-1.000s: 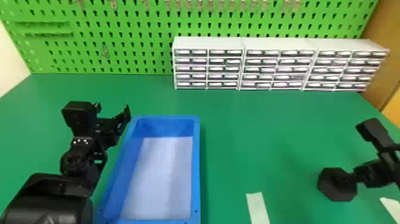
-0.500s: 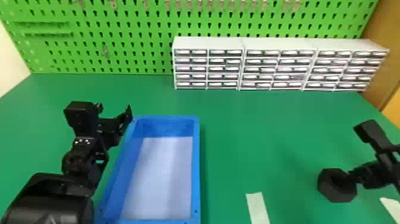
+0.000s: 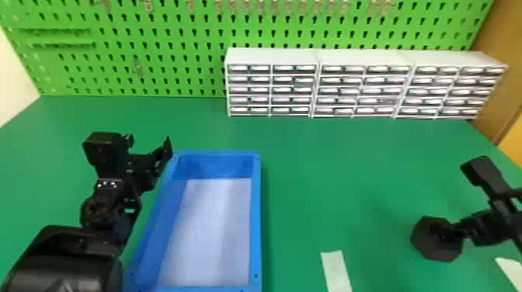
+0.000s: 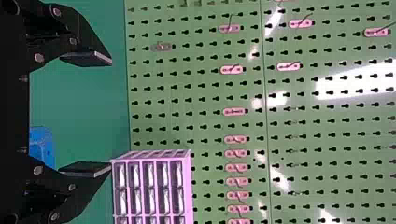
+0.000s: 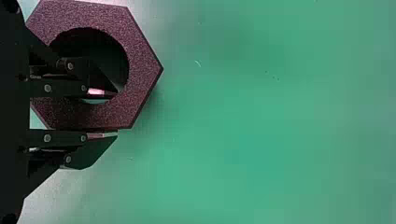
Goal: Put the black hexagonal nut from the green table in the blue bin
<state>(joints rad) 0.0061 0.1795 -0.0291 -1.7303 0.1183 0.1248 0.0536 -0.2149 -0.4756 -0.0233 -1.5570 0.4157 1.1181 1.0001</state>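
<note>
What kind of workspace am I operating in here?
Probably a workshop or a parts-assembly station: a green pegboard with hooks stands behind the green table, and white units of small drawers line the table's back edge.

The nut (image 5: 142, 70) looks grainy, the bin (image 3: 256, 217) smooth plastic.

From my head camera I see the green table (image 3: 330, 174) carrying a blue bin (image 3: 256, 217), white drawer cabinets (image 3: 272, 57) along its back, and two pale strips (image 3: 337, 272) right of the bin.
</note>
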